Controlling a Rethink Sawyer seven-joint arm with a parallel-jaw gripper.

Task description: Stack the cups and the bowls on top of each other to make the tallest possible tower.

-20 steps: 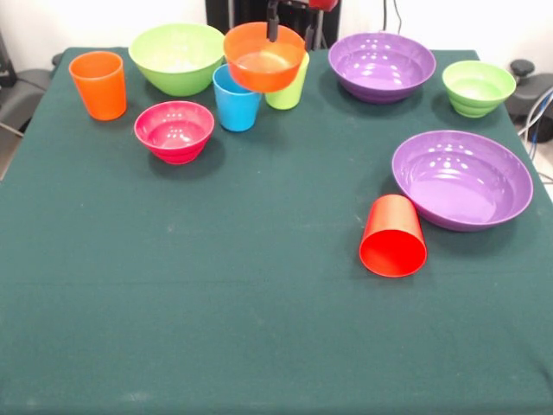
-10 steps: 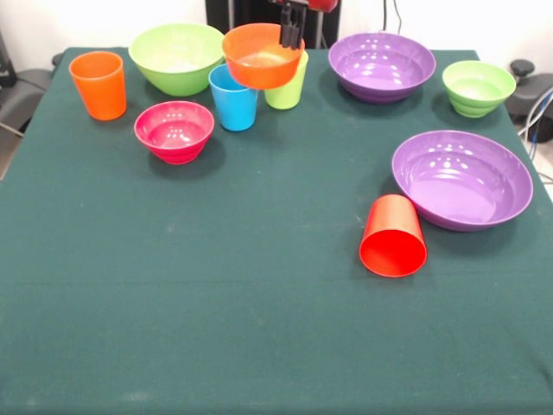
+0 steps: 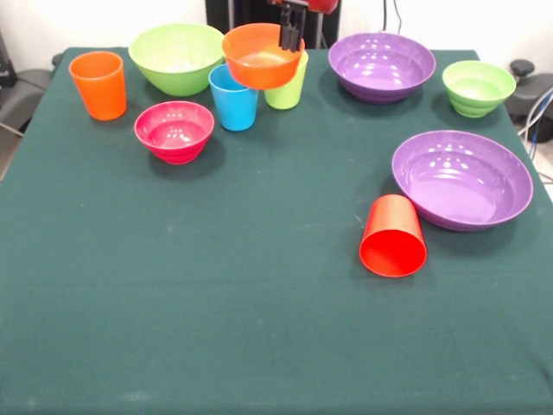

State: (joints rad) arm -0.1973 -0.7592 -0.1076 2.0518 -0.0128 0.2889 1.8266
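A: Where's the glossy round orange plastic bowl (image 3: 259,55)?

B: Resting on two tumblers, off the dark green cloth-covered tabletop (image 3: 259,328), tilted a little. The black hand (image 3: 291,36) is clamped narrow on its right rim. The bowl rests on the smooth sky-blue plastic tumbler (image 3: 234,99) and the lime-green plastic tumbler (image 3: 289,86).

A: Other items, relative to that bowl?

B: Just left of it: the large lime-green plastic bowl (image 3: 175,57), upright. Further left, the orange plastic tumbler (image 3: 99,84), upright, standing alone. The blue tumbler is below-left of the bowl, the lime tumbler below-right behind its rim, both upright. The glossy pink plastic bowl (image 3: 174,130) is lower left, near the blue tumbler but apart from it.

A: Right side?

B: A glossy purple plastic bowl (image 3: 381,66) to the right, near it. The small green plastic bowl (image 3: 478,87) is further right, by the tabletop's edge. A second, wider purple plastic bowl (image 3: 461,178) is well apart, lower right. The red plastic tumbler (image 3: 393,236) lies on its side just beside that wide purple bowl, open mouth toward the camera; can't tell if they touch.

A: Any stacking?

B: The orange bowl rests on the blue and lime tumblers; no nested bowls or tumblers visible.
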